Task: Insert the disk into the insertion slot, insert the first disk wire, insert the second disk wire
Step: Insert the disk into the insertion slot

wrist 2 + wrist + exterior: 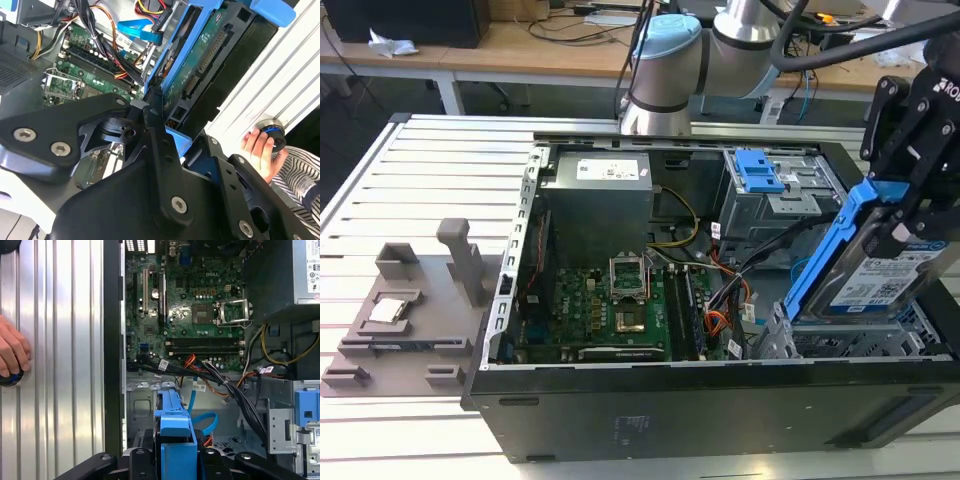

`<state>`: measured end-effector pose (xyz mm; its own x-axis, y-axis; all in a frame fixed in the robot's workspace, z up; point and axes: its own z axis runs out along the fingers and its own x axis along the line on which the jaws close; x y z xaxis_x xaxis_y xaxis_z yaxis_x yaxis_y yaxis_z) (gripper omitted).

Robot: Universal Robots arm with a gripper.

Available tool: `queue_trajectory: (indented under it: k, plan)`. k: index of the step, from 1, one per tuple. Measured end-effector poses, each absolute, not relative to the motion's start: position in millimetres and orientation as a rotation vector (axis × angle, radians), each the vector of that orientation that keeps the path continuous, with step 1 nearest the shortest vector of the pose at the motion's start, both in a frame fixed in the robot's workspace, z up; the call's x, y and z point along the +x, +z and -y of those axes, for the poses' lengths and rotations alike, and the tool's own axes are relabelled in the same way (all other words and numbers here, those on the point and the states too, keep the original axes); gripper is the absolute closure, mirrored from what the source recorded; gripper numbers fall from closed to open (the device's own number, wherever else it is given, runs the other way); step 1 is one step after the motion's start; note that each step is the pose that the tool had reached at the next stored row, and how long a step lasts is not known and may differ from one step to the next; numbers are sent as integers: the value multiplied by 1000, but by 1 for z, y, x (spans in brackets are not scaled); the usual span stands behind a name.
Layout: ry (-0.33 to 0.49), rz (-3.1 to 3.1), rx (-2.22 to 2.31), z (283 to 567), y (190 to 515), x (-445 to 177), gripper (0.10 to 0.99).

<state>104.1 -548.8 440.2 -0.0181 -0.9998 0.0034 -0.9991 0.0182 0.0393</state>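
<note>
Black metal fingers [156, 131] hold the bright blue plastic carrier of the disk [880, 272], a flat silver-grey slab with a white label. It is tilted steeply over the insertion slot [840, 342], a low perforated sheet-metal cage at the open computer case's [650, 410] corner on the exterior view's right. Black and orange cables [235, 395] crowd beside it, near the green motherboard [610, 305]. A person's hand [12, 352] rests on the ribbed aluminium bench [430, 180].

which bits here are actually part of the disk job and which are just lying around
Job: the disk, held tilted in the gripper over the insertion slot; blue cable, likely a disk wire.
Lying about: grey fixture; power supply; cage with blue latch; a person's hand.
</note>
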Motion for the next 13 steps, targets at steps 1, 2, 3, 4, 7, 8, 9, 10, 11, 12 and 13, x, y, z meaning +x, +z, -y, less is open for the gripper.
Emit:
queue_trajectory:
  k: [1,2,3,4,7,8,9,10,11,12,13]
  plan:
    - [-40,2220,2180,549,437,104,718]
    - [-40,2220,2180,549,435,104,718]
    - [-40,2220,2180,549,434,104,718]
    - [-40,2220,2180,549,430,104,718]
    - [-40,2220,2180,549,425,104,718]
    - [-40,2220,2180,549,422,104,718]
    - [-40,2220,2180,549,419,104,718]
    - [-40,2220,2180,549,417,104,718]
    - [-40,2220,2180,549,414,104,718]
    - [-40,2220,2180,549,412,104,718]
    - [-40,2220,2180,549,408,104,718]
